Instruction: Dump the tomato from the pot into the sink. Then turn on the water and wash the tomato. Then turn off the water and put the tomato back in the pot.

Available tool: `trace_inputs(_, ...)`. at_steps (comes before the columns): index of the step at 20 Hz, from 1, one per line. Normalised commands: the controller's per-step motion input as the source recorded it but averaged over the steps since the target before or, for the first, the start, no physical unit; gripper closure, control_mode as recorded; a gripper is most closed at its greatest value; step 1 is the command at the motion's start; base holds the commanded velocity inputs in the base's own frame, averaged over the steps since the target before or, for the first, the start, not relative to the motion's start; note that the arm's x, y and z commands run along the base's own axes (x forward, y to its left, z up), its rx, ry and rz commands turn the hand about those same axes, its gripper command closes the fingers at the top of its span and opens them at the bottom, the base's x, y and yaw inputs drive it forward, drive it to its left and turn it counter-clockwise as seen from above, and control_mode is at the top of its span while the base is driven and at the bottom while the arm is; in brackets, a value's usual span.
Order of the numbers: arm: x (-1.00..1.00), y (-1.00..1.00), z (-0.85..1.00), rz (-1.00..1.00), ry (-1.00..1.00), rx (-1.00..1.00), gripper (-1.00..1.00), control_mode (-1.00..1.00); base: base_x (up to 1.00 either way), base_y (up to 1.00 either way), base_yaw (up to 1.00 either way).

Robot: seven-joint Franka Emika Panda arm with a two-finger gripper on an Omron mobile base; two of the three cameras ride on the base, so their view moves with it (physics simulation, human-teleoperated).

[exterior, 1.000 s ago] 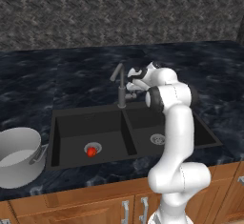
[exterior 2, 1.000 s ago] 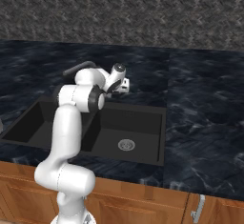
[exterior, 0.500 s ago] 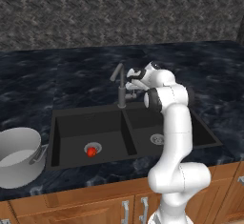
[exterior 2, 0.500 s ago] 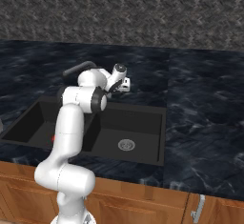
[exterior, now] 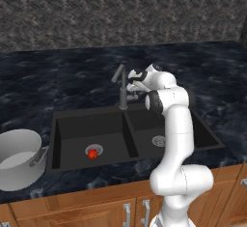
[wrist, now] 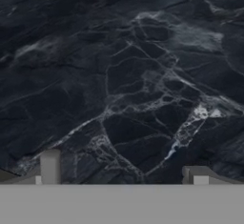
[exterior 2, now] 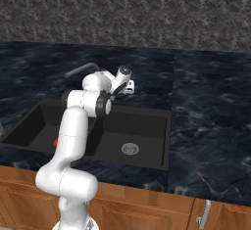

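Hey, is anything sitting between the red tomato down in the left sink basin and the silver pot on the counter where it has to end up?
Nothing visible. The small red tomato lies on the left drain of the matte black sink; only the basin's left wall separates it from the wide silver-grey pot.

Flat, even rendered light in both my base views, no glare and only soft shading inside the sink basins. Dark marble counter in my hand view is soft and smeared, veins blurry. Base views look low-res, edges on my arm slightly jagged; no edge distortion.
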Motion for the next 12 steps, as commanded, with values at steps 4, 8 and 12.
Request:
trace_inputs(4, 0.11, 0.06, -0.39, 0.00, 0.00, 0.00, -1.00, -1.00, 0.00, 0.00, 0.00)
trace_inputs(8, 0.00, 0.20, -0.42, 0.00, 0.00, 0.00, -1.00, -1.00, 0.00, 0.00, 0.00)
trace_inputs(12, 0.03, 0.09, -0.42, -0.05, 0.02, 0.00, -1.00, -1.00, 0.00, 0.00, 0.00)
